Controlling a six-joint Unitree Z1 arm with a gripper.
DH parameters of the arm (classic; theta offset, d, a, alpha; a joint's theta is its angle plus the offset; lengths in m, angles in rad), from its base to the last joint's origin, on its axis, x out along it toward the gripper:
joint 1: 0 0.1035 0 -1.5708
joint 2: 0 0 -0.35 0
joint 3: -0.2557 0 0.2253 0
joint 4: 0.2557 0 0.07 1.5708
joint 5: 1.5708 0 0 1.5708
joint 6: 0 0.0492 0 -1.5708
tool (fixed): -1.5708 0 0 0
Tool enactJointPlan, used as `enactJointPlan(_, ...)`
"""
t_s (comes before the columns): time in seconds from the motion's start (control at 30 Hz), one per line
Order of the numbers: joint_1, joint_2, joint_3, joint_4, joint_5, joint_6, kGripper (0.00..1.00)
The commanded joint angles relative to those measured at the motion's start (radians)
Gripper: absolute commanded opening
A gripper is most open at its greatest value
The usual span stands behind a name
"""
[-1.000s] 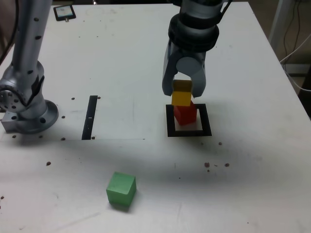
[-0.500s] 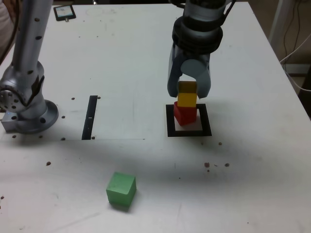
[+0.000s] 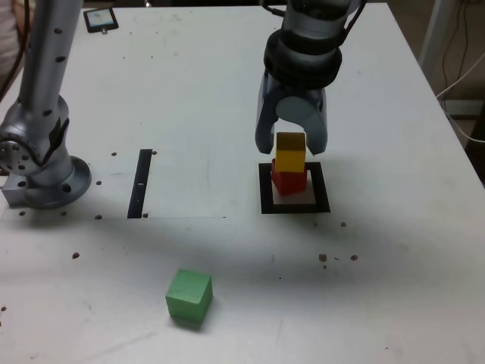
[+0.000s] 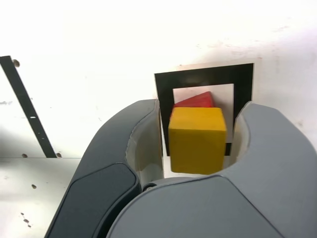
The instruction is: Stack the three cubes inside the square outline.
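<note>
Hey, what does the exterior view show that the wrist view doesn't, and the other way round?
Only the exterior view shows the green cube lying alone near the front of the table, the arm's base and a small dark device at the far edge. The wrist view shows more clearly the daylight between the pincer's fingers and the yellow cube. Both show the yellow cube on the red cube inside the square outline, the open pincer around it, and the black strip.
</note>
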Motion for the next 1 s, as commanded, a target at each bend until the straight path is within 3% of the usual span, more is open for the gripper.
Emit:
enactJointPlan(0.0,0.001,0.001,0.003,0.002,0.002,-0.001,0.99)
enactJointPlan(0.13,-0.003,-0.008,-0.001,0.007,0.007,0.0,0.99)
enactJointPlan(0.33,-0.059,-0.1,-0.01,0.037,0.067,-0.003,0.99)
enactJointPlan(0.43,-0.101,-0.155,0.001,0.071,0.077,-0.002,0.99)
enactJointPlan(0.67,-0.292,-0.278,0.103,0.141,0.041,-0.066,0.99)
enactJointPlan(0.8,-0.438,-0.329,0.164,0.148,0.009,-0.197,0.99)
enactJointPlan(0.97,-0.593,-0.334,0.218,0.139,-0.056,-0.417,0.99)
